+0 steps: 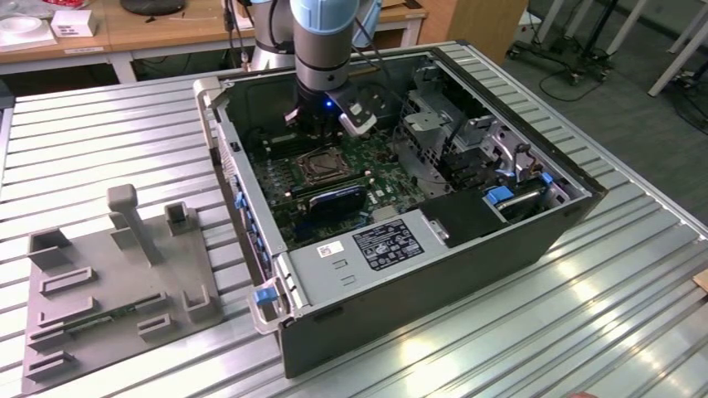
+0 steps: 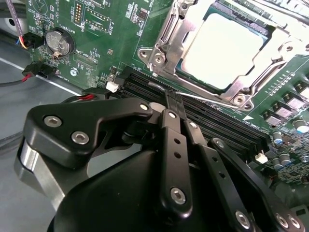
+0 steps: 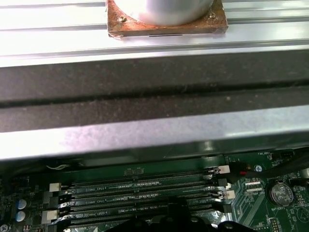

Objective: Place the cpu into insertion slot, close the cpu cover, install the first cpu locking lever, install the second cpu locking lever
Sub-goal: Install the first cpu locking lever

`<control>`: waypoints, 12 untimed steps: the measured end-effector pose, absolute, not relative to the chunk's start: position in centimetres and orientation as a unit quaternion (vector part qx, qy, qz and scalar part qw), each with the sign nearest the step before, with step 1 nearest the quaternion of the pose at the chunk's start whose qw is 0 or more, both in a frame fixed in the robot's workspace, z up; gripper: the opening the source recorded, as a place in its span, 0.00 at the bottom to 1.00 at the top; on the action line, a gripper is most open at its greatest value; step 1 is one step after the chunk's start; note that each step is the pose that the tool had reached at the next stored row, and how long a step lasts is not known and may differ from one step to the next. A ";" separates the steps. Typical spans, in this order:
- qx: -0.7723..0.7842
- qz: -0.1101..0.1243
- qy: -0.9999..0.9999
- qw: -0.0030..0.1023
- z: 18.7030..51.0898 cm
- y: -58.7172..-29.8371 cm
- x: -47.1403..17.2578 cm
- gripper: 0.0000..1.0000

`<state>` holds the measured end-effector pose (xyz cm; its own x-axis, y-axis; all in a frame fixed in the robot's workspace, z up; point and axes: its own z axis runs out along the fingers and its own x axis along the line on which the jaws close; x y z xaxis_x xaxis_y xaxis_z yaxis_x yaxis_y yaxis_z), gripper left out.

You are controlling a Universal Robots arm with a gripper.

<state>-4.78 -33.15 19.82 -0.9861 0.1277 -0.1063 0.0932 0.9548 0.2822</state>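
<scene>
The pale square cpu [image 2: 224, 43] lies in the insertion slot [image 1: 321, 166] on the green motherboard. The silvery cpu cover [image 2: 166, 36] is folded down flat around it, its cut-out showing the chip. A thin metal locking lever [image 2: 212, 99] runs along the socket's edge beside the memory slots. My gripper [image 2: 172, 99] is shut, its black fingertips together at one end of that lever; whether they pinch it is unclear. In the exterior view the gripper [image 1: 318, 133] hangs inside the open computer case just behind the socket.
Long black memory slots [image 2: 217, 125] lie beneath my fingers, beside the socket, also seen as memory slots [image 3: 140, 193]. A coin battery [image 2: 58, 42] and cables sit nearby. The case wall [image 3: 145, 130] stands close. A drive cage [image 1: 443, 141] and grey fixture plate [image 1: 111, 274] flank the area.
</scene>
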 end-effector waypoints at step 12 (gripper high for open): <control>0.055 0.137 0.987 0.065 19.6 -33.3 -4.8 0.11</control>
<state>-4.79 -33.32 19.60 -0.9854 0.1269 -0.1138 0.0911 0.9564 0.2776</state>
